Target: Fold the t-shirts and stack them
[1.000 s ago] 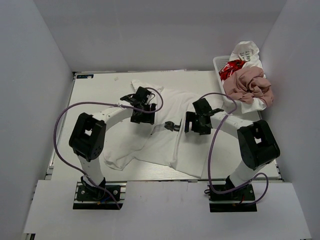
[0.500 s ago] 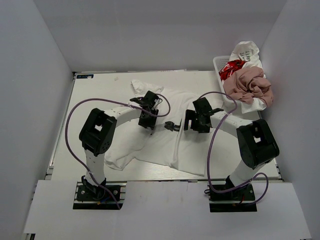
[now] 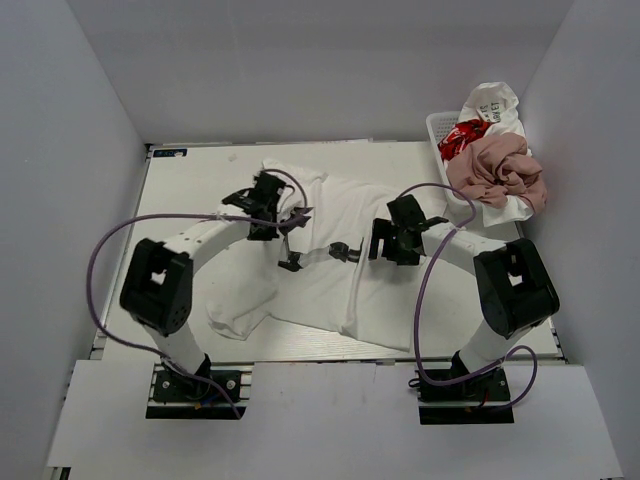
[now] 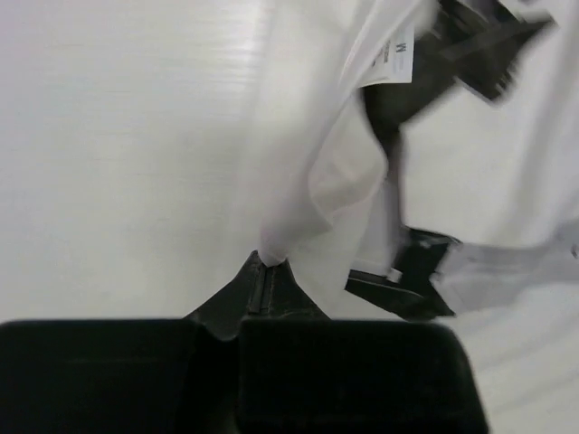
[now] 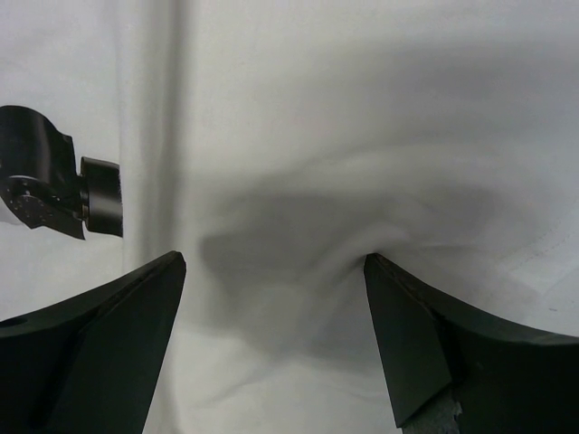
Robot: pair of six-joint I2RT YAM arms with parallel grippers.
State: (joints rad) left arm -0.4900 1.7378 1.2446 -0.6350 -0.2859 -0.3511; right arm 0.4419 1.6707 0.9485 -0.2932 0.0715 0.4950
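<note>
The left hand (image 4: 264, 268) is clenched on the tee's (image 3: 330, 290) edge, centre frame. Draw it over slowly, letting the released right hand (image 5: 273, 262) pin the cloth.

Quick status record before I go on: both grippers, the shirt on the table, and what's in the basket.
left gripper: shut, pinching a fold of the white cloth t-shirt with small black marks
right gripper: open, fingers astride a pucker in that shirt
shirt: spread on the table, not yet folded
white plastic lattice basket: heaped with dusty pink tee, red-printed white tee, black-lettered white tee
</note>
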